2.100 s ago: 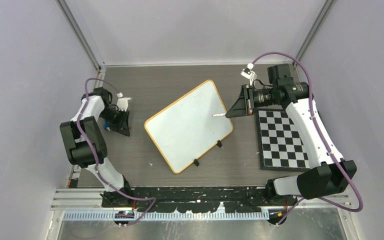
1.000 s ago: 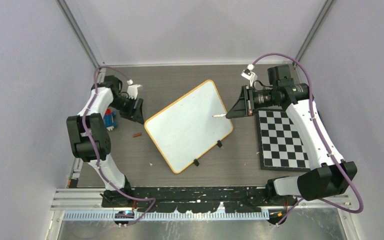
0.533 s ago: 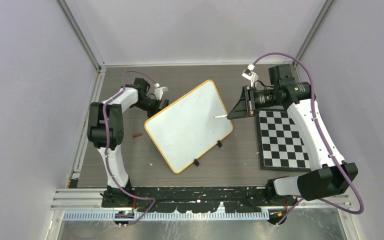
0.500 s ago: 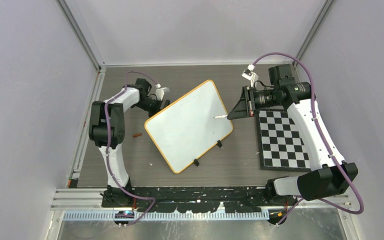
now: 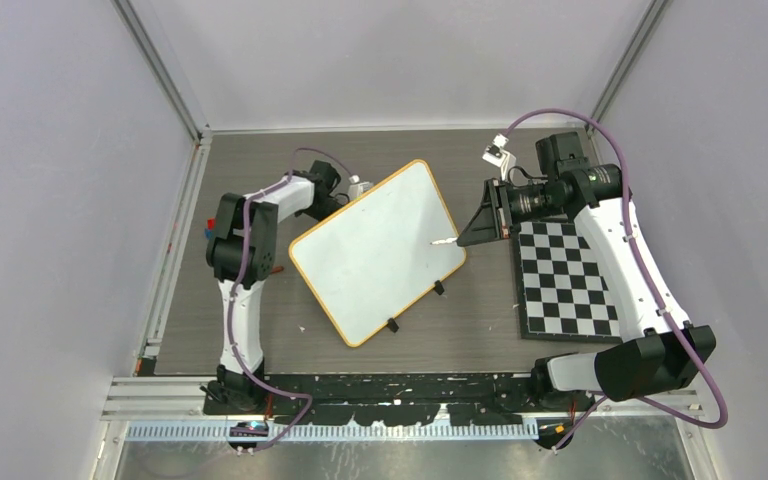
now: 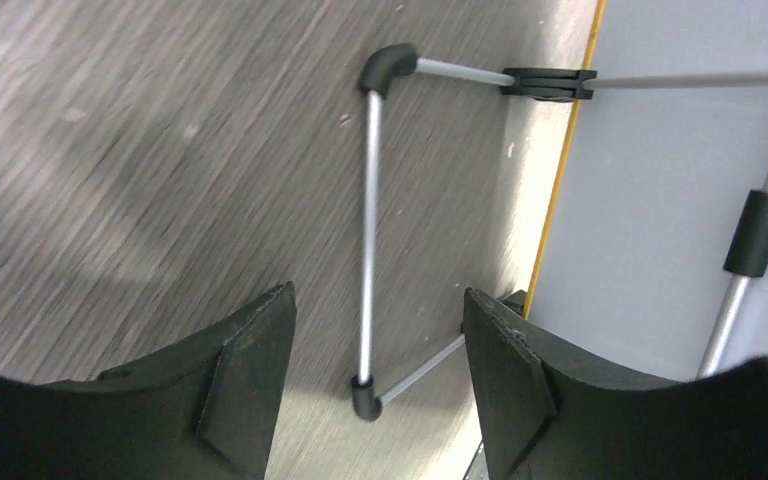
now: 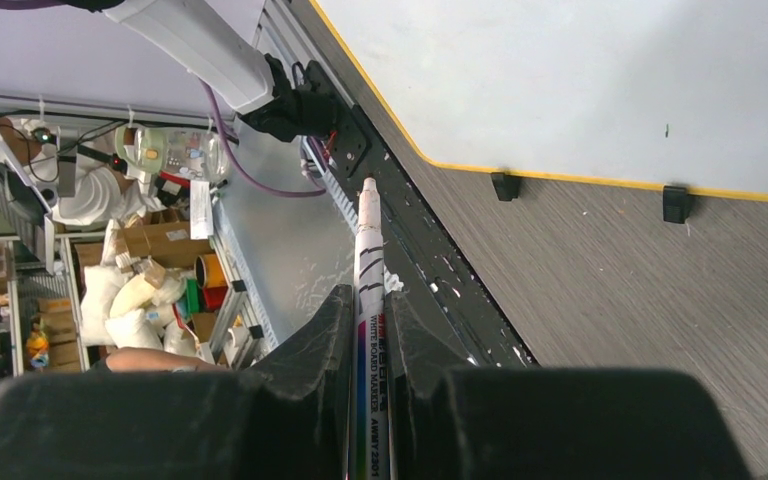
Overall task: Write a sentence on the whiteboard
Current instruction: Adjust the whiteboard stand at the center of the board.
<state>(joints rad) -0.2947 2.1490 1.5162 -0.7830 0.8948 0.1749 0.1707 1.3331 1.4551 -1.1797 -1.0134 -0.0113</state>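
White marker [image 7: 369, 240] is pinched tight in the right claw [image 7: 370, 300]; left claw [image 6: 377, 300] is spread, empty, behind the whiteboard [image 6: 660, 150], by its wire stand [image 6: 368, 200].

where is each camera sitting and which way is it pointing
Top external: fixed overhead behind the bases, looking down at the table, whiteboard and checkered mat; left arm and right arm both show.
Left wrist: on the left arm, looking down past the open left tool at the whiteboard's rim and wire stand.
Right wrist: on the right arm, looking along the marker gripped in the right tool toward the whiteboard's footed edge.
Shared: all three see the whiteboard.
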